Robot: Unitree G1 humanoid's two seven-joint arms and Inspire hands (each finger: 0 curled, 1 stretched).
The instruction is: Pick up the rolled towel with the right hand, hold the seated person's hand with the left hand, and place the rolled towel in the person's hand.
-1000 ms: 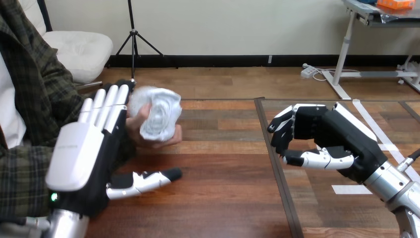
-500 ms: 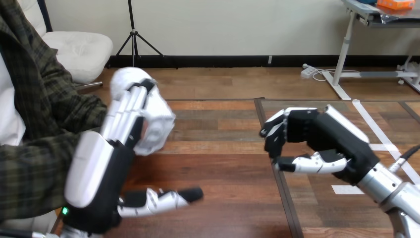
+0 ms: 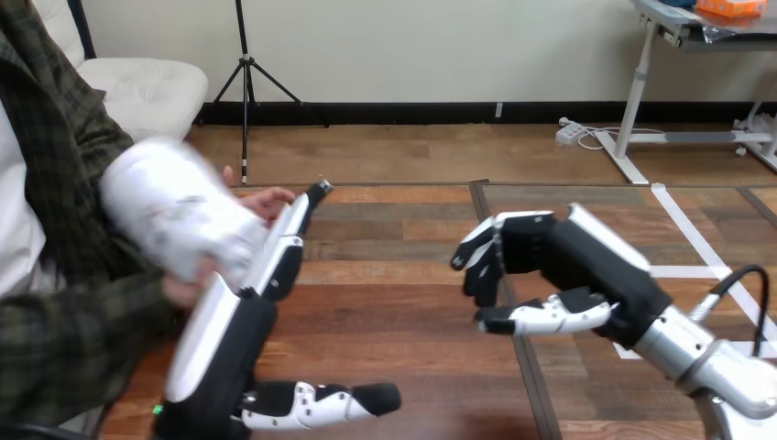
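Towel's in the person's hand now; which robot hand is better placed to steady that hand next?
Left, probably. The left hand lies with straight fingers right beside the person's hand and the rolled towel. The right hand hangs apart over the table, curled and empty.

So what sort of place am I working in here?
Probably a care-handover test bench: a wooden table, a seated person's hand at the left with the rolled towel, and the robot's left hand beside it.
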